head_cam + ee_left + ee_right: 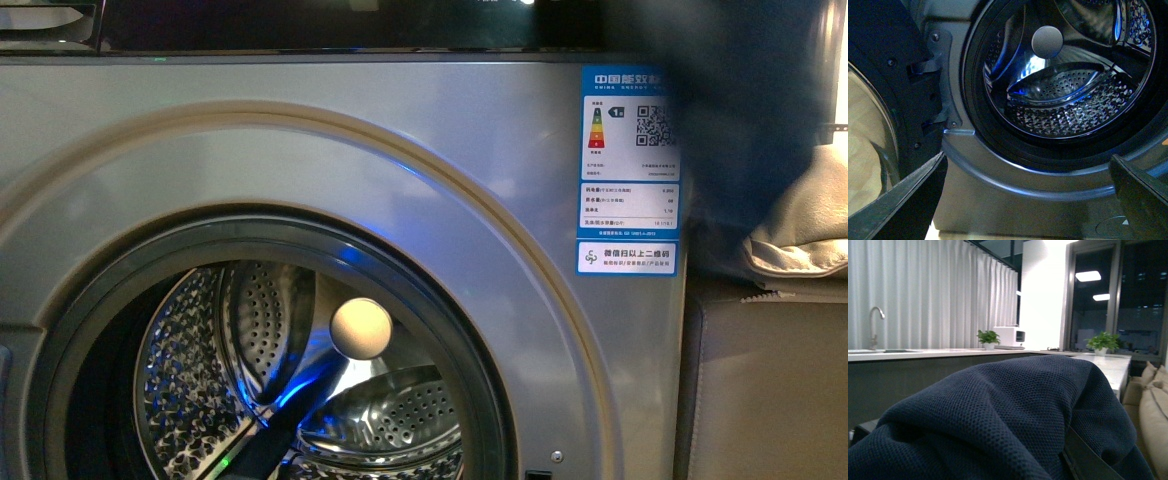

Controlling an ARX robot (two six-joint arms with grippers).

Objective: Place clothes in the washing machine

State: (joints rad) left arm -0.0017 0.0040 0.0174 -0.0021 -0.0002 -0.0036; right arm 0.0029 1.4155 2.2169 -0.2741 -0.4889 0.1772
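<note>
Silver-grey sheet metal forms the front panel of the washing machine (300, 130), which fills most of the front view and stands directly ahead of the robot. Its door (893, 100) is swung open to one side. A dark gasket (973, 125) rings the perforated steel drum (1068, 95), which is lit blue-white inside. A pale round disc (360, 328) sits on the rear wall of the drum. A blue-white energy label (629, 150) is fixed near the panel's upper right corner.

To the right of the machine stands a grey-brown upholstered sofa (770, 390), with a beige cushion (810, 230) above it. The right wrist view shows the room:
- white curtains (923, 295)
- a long counter (948, 354) with a tap (875, 322)
- two potted plants (988, 336)
- dark windows (1098, 300)

Left gripper (1028, 156): released, with both fingers (913, 200) spread wide apart, low in front of the porthole rim.

A navy knit garment (998, 410) lies draped over the right gripper (1083, 457) and blocks most of that camera's view. It is outside the machine. One dark finger (1095, 467) shows beneath the fabric. The jaws are holding the garment. In the front view the same dark fabric appears blurred at upper right, overlapping the label's edge.
</note>
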